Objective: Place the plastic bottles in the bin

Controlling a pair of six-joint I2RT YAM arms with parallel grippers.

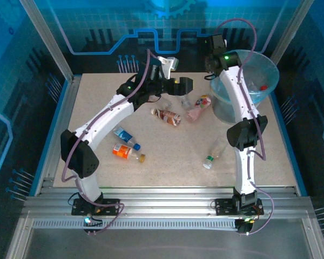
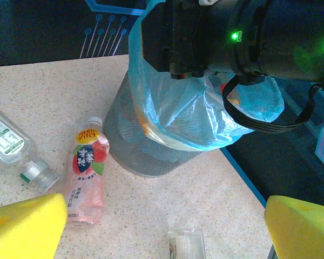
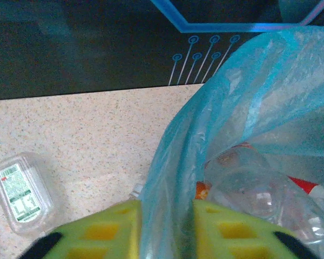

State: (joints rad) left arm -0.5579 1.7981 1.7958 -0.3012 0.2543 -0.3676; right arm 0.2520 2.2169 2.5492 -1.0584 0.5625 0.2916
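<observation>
Speckled table (image 1: 173,156), blue-lit panels (image 1: 97,27) behind. Left gripper (image 2: 164,216) fingers spread wide, empty. Right gripper (image 3: 164,216) fingers apparently pinch the bin's (image 2: 151,156) bag (image 3: 259,97) rim; bottles (image 3: 248,183) inside are blurred.

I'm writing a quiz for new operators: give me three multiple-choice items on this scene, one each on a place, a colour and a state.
1. Where is the pink-labelled bottle? A) on the table beside the bin B) inside the bin C) in a gripper
2. What colour is the bin's bag liner? A) black B) yellow C) light blue
3. How is the left gripper? A) shut on a bottle B) open, empty C) shut on the liner
1 A: it lies by the bin's grey wall. 2 C: translucent blue plastic drapes the rim. 3 B: its yellow fingers stand far apart.
</observation>
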